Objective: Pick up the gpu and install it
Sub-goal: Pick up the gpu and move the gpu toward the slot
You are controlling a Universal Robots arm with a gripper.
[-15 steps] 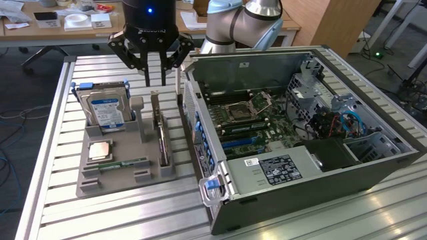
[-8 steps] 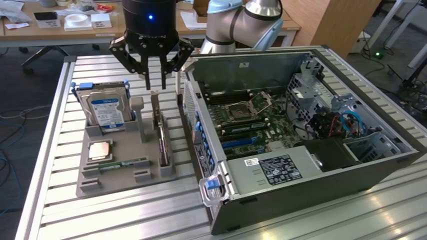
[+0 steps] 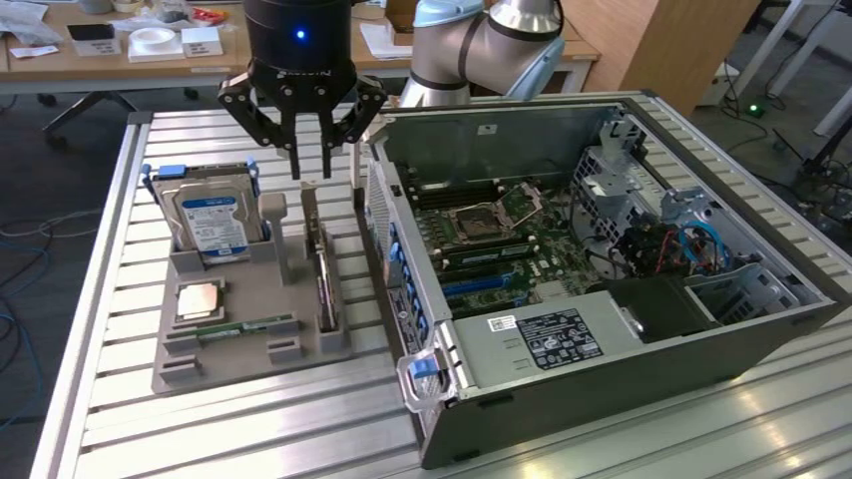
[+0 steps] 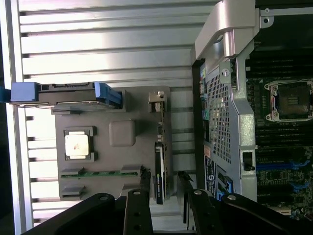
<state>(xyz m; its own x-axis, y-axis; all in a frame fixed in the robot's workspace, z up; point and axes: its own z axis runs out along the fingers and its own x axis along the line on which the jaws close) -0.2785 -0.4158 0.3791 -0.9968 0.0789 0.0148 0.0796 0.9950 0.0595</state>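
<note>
The gpu point(image 3: 321, 269) is a thin black card with a pale metal bracket at one end. It stands on its long edge in a holder point(image 3: 233, 349) slot, directly beneath the gripper point(image 3: 310, 175), aligned between its spread fingers and ungripped.

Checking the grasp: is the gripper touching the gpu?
Apart. In the wrist view the gripper stands open, its fingers flanking the gpu with a visible gap on each side.

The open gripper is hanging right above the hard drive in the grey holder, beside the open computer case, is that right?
Not the hard drive: in the exterior view the open gripper hangs above the graphics card in the grey holder, beside the open computer case.
</note>
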